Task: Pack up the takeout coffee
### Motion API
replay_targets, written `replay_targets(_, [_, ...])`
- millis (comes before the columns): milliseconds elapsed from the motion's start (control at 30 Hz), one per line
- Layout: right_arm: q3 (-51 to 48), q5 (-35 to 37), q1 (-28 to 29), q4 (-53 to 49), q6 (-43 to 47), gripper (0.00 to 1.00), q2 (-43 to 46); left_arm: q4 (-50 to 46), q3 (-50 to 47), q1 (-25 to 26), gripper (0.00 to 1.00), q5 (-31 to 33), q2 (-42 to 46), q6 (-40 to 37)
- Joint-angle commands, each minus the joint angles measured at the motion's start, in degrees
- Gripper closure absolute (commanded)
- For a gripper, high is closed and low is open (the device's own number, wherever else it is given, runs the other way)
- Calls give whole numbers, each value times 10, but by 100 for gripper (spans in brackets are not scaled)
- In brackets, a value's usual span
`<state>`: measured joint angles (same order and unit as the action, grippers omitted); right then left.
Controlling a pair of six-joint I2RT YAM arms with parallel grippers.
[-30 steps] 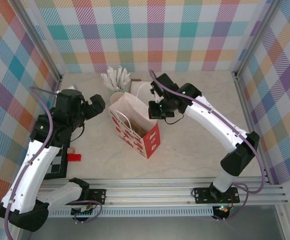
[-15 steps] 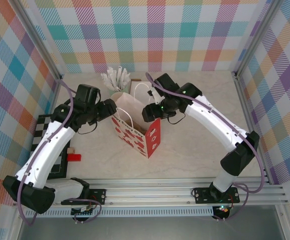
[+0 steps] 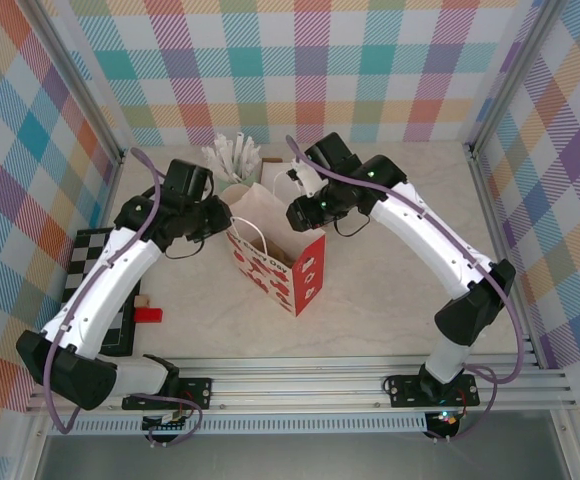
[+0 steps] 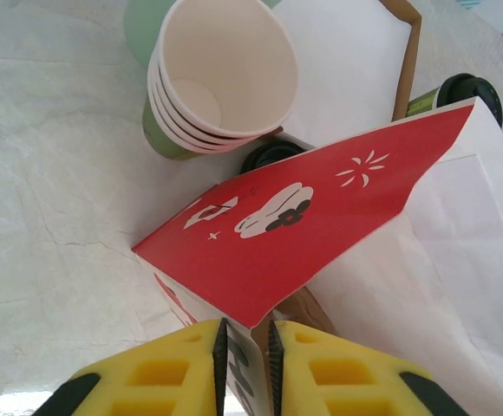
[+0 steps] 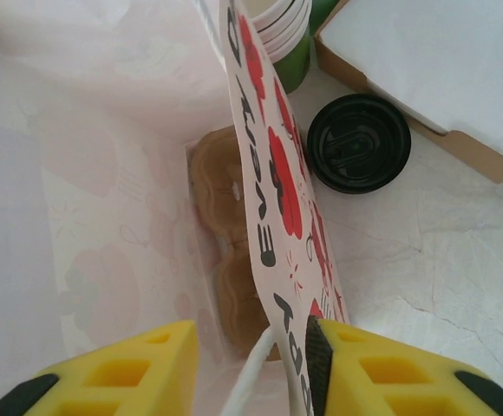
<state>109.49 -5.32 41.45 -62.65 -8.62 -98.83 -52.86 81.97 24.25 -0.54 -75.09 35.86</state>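
A white paper bag point(image 3: 275, 262) with a red side panel point(image 4: 321, 217) stands open mid-table. My left gripper point(image 4: 244, 342) pinches the bag's left top corner, and in the top view that gripper point(image 3: 222, 215) sits at the rim. My right gripper point(image 5: 250, 347) straddles the far wall point(image 5: 269, 165) and a white handle, open, with only the right pad touching the paper. The takeout coffee point(image 4: 460, 94), green with a black lid, stands behind the bag beside a brown box point(image 4: 403, 61). A brown cup carrier point(image 5: 225, 251) lies in the bag's bottom.
A stack of lidless green cups point(image 4: 208, 82) stands behind the bag's left corner, with a black lid point(image 5: 358, 143) on the table beside it. White packets point(image 3: 232, 155) stand farther back. A checkered board point(image 3: 95, 265) and a red block point(image 3: 148, 315) lie at the left.
My left arm swung right to the bag's corner and its jaws closed on it. My right gripper opened, then narrowed around the far wall. The bag's mouth now stands wider.
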Motion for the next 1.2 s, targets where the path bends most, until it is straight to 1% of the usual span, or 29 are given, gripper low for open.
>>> replay_targets(0, [-19, -37, 1, -22, -31, 62, 26, -16, 26, 6, 81, -3, -19, -13])
replay_targets(33, [-30, -40, 1, -26, -40, 61, 32, -17, 31, 7, 81, -2, -26, -16])
replay_targets(100, [-48, -19, 1, -31, -59, 57, 43, -16, 37, 8, 81, 5, -38, -19])
replay_targets(167, [-50, 3, 1, -34, -71, 45, 54, -12, 45, 8, 81, 10, -48, -21])
replay_targets(200, [-48, 2, 1, -31, -72, 41, 61, -8, 48, 8, 80, 8, -52, -22])
replay_targets(233, [-45, -1, 1, -26, -72, 35, 68, -7, 53, 8, 79, 8, -55, -24])
replay_targets(267, [-42, -1, 0, -21, -72, 30, 77, -5, 57, 8, 76, 8, -56, -24])
replay_targets(333, [-35, 4, 0, -15, -68, 23, 92, -2, 64, 7, 70, 8, -52, -28])
replay_targets(400, [-26, 25, -1, -14, -64, 1, 106, 1, 66, 6, 64, 15, -41, -31])
replay_targets(433, [-22, 37, -2, -13, -62, 0, 114, 1, 67, 5, 61, 24, -33, -31])
replay_targets(500, [-19, 56, -6, -6, -59, 0, 129, 5, 61, 3, 52, 46, -12, -34])
replay_targets(600, [-22, 104, -10, 16, -68, 0, 163, 21, 39, 2, 23, 93, 29, -33])
replay_targets(633, [-23, 123, -12, 23, -78, 0, 175, 26, 26, 1, 15, 110, 44, -33])
replay_targets(667, [-23, 141, -16, 27, -90, 0, 186, 34, 14, 1, 9, 126, 61, -31])
replay_targets(733, [-35, 181, -27, 41, -117, 0, 212, 47, -12, 0, 1, 160, 90, -22])
replay_targets(833, [-104, 234, -49, 94, -154, 0, 272, 70, -52, -1, 0, 214, 130, 1])
replay_targets(867, [-133, 231, -62, 118, -152, 0, 292, 75, -61, -2, 0, 230, 140, 9])
replay_targets(900, [-157, 212, -79, 136, -142, 0, 308, 79, -72, -2, 0, 248, 149, 19])
replay_targets(967, [-189, 177, -122, 150, -132, 0, 317, 87, -89, -2, 0, 279, 164, 37])
replay_targets(1000, [-204, 152, -155, 151, -133, 0, 314, 91, -100, -3, 0, 295, 171, 48])
replay_targets(1100, [-234, 2, -264, 163, -141, 0, 270, 103, -126, -4, 0, 331, 187, 77])
replay_targets(1167, [-243, -92, -311, 180, -130, 0, 221, 107, -136, -5, 0, 332, 191, 80])
